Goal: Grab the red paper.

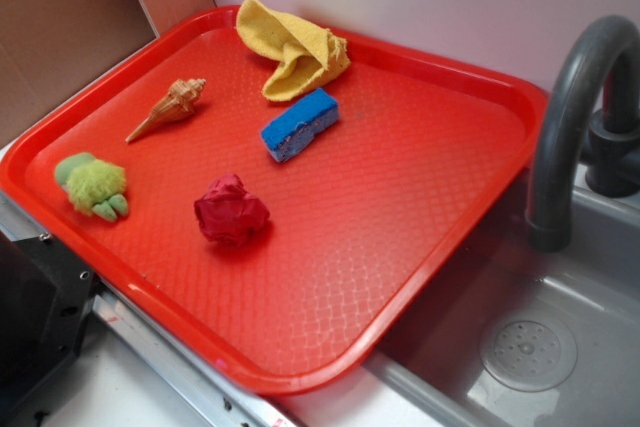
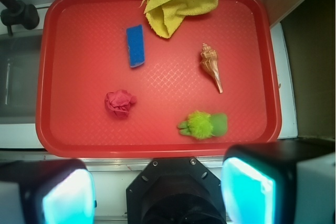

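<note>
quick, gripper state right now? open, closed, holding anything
Gripper: open, fingers spread wide and holding nothing; the small crumpled dark red paper wad lies untouched on the bright red plastic tray.

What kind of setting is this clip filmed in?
Probably a toy or mock kitchen sink counter: a grey plastic faucet arches over a grey basin with a round drain, and a large red plastic tray overhangs it.
</note>
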`<state>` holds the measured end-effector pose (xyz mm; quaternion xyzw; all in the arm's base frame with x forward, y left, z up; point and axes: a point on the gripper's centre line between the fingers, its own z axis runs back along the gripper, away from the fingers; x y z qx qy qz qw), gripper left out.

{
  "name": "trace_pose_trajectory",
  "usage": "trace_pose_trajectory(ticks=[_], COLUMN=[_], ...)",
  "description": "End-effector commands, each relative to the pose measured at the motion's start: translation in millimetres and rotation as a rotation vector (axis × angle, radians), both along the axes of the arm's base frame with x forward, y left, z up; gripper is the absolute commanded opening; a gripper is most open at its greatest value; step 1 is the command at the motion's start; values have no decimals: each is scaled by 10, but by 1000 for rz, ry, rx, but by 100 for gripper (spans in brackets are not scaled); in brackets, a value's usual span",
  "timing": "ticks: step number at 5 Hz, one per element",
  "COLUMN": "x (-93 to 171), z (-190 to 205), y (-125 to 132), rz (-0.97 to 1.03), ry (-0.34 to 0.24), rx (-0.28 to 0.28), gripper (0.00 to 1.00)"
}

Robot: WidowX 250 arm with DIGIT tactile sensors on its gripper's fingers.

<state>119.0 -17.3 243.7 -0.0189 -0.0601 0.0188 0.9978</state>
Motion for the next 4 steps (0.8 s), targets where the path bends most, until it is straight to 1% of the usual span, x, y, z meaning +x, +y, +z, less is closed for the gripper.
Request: trace_pose_trajectory(ticks=[1,2,3,4], x=[0,44,173,316], z=[0,-42,-155,-279], y=[0,-31,-42,-137], rz=[0,-111,-360,-610], ry=[0,-33,-126,-171], rx=[0,20,2,29], gripper=[100,100,100,100])
